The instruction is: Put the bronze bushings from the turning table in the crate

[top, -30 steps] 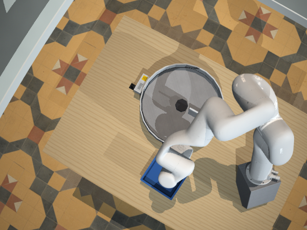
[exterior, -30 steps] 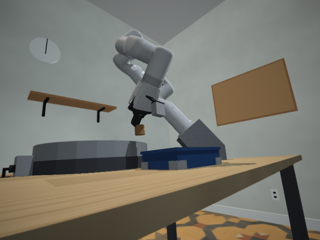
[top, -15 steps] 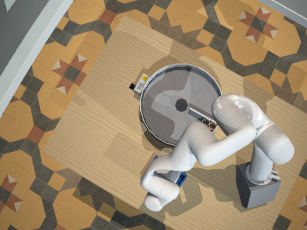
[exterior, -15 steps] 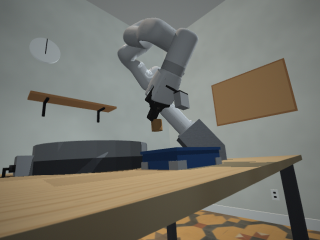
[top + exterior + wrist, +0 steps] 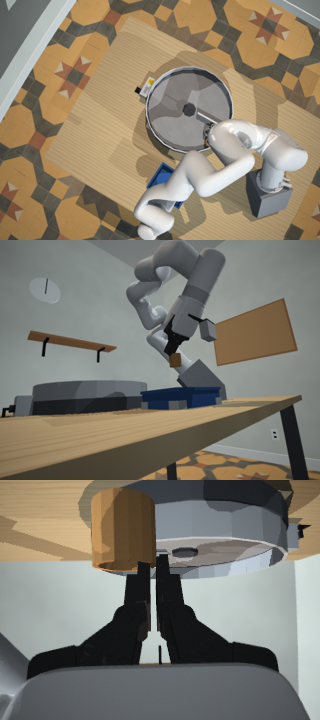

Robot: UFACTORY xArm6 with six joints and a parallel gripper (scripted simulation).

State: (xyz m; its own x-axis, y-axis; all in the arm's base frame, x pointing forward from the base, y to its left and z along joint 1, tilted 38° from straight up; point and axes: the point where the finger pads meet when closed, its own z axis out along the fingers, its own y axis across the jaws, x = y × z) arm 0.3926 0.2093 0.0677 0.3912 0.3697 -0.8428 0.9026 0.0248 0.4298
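My gripper (image 5: 172, 353) (image 5: 153, 571) is shut on the wall of a bronze bushing (image 5: 175, 360) (image 5: 122, 527), a short brown cylinder held open end up. In the exterior view it hangs well above the blue crate (image 5: 180, 395) (image 5: 161, 175). In the top view the arm hides the gripper and the bushing. The round grey turning table (image 5: 168, 124) (image 5: 87, 388) (image 5: 225, 510) stands beyond the crate. At its near right edge a steel bushing (image 5: 206, 132) and a bronze bushing (image 5: 205, 142) peek out beside the arm; the rest there is hidden.
A small box with a yellow label (image 5: 146, 86) sits at the turning table's far left side. The robot's grey base (image 5: 268, 198) stands at the table's right end. The arm's links pass over the crate and the turning table's near edge.
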